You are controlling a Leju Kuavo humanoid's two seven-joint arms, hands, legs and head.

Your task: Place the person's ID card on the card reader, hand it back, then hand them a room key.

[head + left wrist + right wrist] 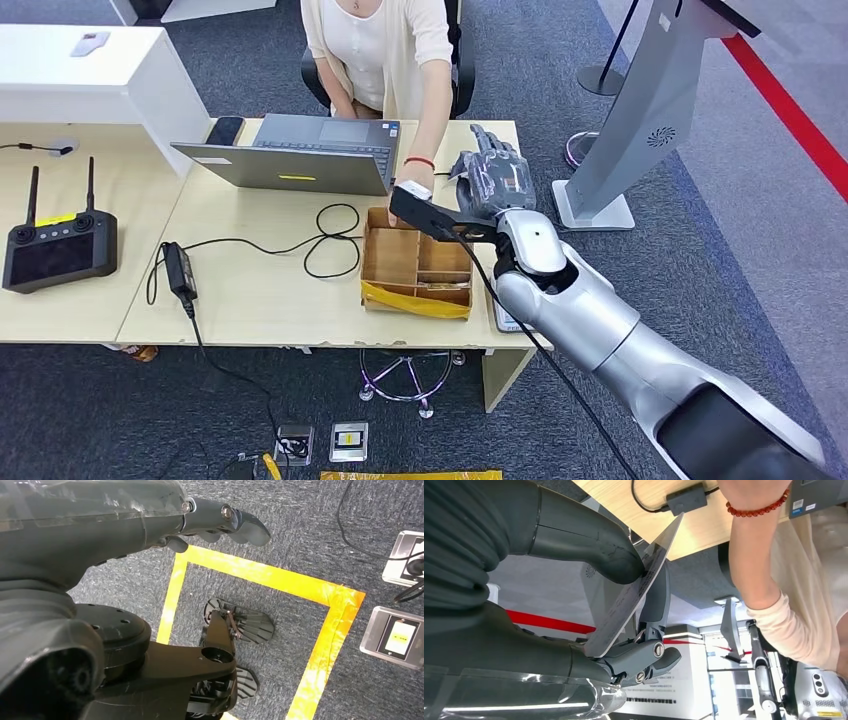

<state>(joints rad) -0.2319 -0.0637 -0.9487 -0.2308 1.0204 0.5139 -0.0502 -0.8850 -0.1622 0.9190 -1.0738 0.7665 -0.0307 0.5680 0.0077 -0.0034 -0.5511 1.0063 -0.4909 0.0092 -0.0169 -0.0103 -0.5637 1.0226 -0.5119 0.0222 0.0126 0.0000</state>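
Your right hand (492,182) is up over the desk (250,290) at about 2 o'clock from the wooden tray (415,262), fingers pointing away from you toward the person (385,50). In the right wrist view the ID card (634,590) is pinched flat between the thick thumb (589,545) and the darker fingers (656,610); the card's far corner sticks out past the fingertips toward the desk edge. So the card is in the hand, not on the desk. Can't make out the card itself in the head view, the hand's back hides it.

The person's hand (412,188), with a red bead bracelet (419,161) on the wrist, reaches down just at 9 o'clock of your right hand, near the tray's far edge. Whether it touches the card, can't tell.

A flat pale device (503,310) lies at 3 o'clock of the tray, mostly under your forearm; can't confirm it's the card reader.

Your left hand (220,522) hangs low over grey carpet with yellow tape (260,575); fingers are held open and there's nothing in them.

Also on the desk: open laptop (300,155) at 11 o'clock of the tray, a looped black cable (330,240) at 9 o'clock, a power brick (180,270) further left, and a black controller (60,245) on the neighbouring desk.
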